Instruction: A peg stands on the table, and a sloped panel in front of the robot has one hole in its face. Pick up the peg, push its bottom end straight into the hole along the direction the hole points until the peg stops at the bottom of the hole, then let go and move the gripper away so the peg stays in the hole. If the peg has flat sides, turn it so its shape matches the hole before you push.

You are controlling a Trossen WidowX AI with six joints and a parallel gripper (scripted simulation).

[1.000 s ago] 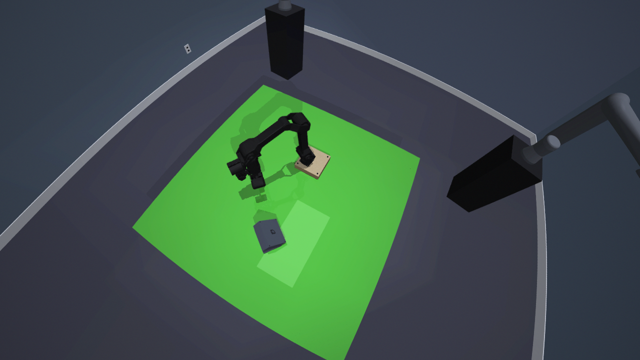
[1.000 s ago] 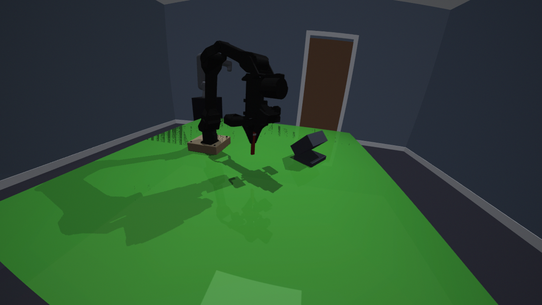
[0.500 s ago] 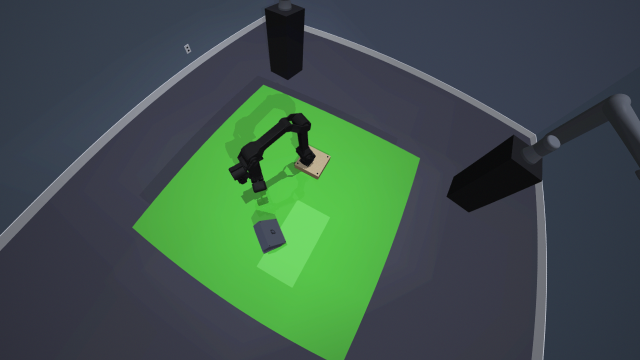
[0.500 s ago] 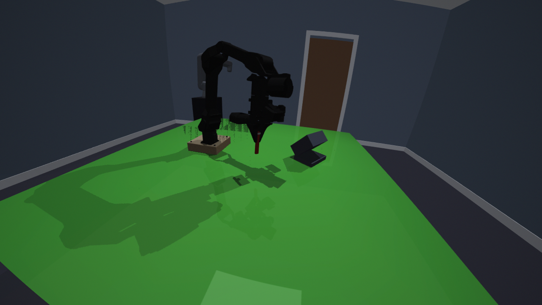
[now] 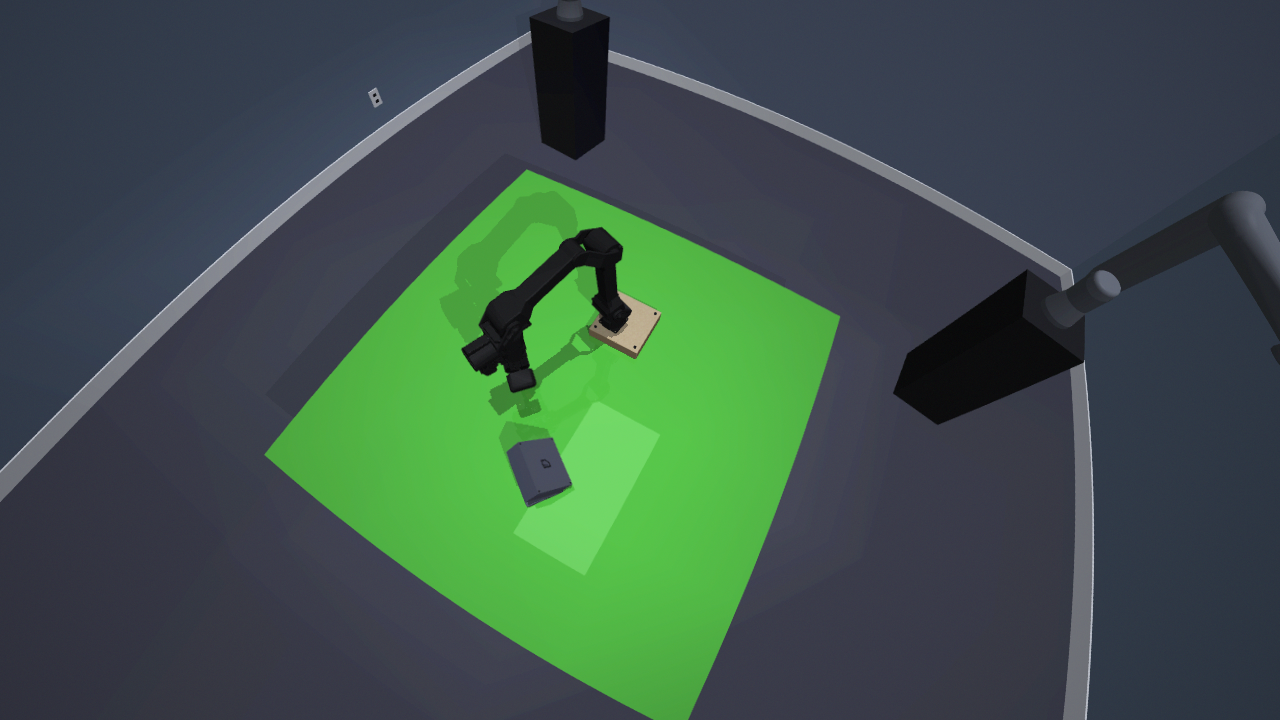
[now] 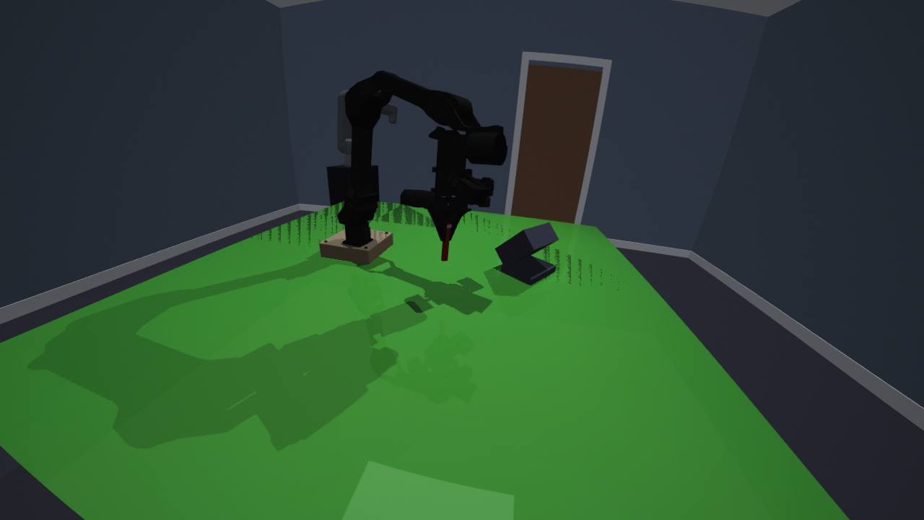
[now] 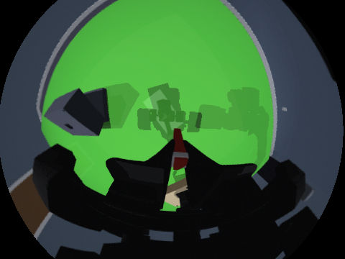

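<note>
A red peg (image 6: 445,250) (image 7: 179,142) with a light grey band is held near its upper part. My gripper (image 6: 447,234) (image 7: 178,142) is shut on it, pointing down, and the peg hangs nearly upright, slightly tilted, above the table. The peg is hidden behind the arm in the top view. The grey sloped panel (image 5: 531,474) (image 6: 535,240) (image 7: 84,126) stands apart from the peg, to the right of the gripper in the exterior view and at the left in the wrist view. Its hole (image 5: 546,463) (image 7: 69,126) is dark, with a flat side visible in the top view.
The arm's light wooden base (image 5: 637,333) (image 6: 349,252) stands on the green table top (image 5: 429,483) (image 6: 581,388), left of the gripper in the exterior view. A pale rectangle (image 5: 608,483) lies beside the panel. Black pillars (image 5: 572,89) (image 5: 993,349) stand beyond the table.
</note>
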